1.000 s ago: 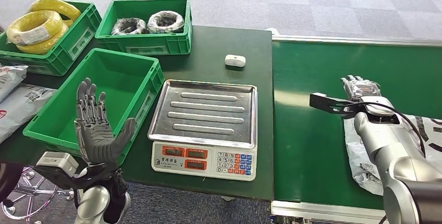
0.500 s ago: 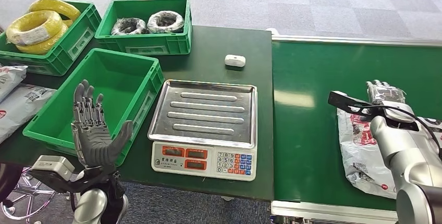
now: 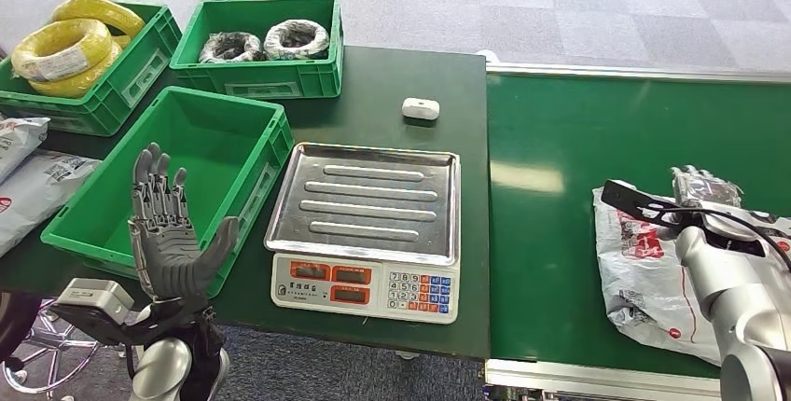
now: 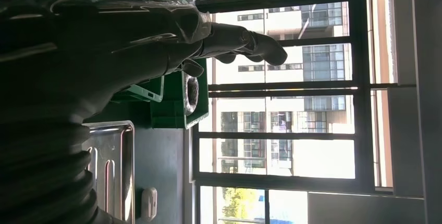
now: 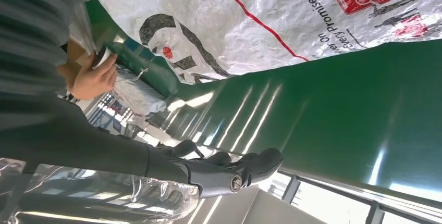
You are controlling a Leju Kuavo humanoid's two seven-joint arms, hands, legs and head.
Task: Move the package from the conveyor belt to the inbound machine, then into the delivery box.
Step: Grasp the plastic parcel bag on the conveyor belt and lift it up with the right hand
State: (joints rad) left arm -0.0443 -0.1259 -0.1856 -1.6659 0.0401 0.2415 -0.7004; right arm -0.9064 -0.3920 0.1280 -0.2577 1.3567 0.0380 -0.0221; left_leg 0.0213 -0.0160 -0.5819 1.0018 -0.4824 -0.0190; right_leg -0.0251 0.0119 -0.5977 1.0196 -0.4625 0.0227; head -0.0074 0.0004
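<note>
A white plastic package [image 3: 644,275] with red and black print lies on the green conveyor belt [image 3: 560,140] at the right. My right hand [image 3: 706,188] hovers over the package's far edge with fingers stretched out, holding nothing. In the right wrist view the package [image 5: 292,15] lies past those fingers [image 5: 229,174], and the belt [image 5: 339,104] stretches beside it. My left hand [image 3: 168,233] is raised, palm up and fingers spread, before the empty green delivery box [image 3: 201,154]. The scale with its steel tray [image 3: 368,200] stands between box and belt.
Two green crates at the back hold yellow coils [image 3: 65,47] and wrapped rolls [image 3: 266,42]. A small white device [image 3: 421,108] lies behind the scale. More white packages [image 3: 28,177] lie at the far left. A person's hand [image 5: 91,75] is beyond the package.
My right hand has drawn back to the right and nearer me. The package has travelled left along the belt into fuller view. The left hand has barely shifted.
</note>
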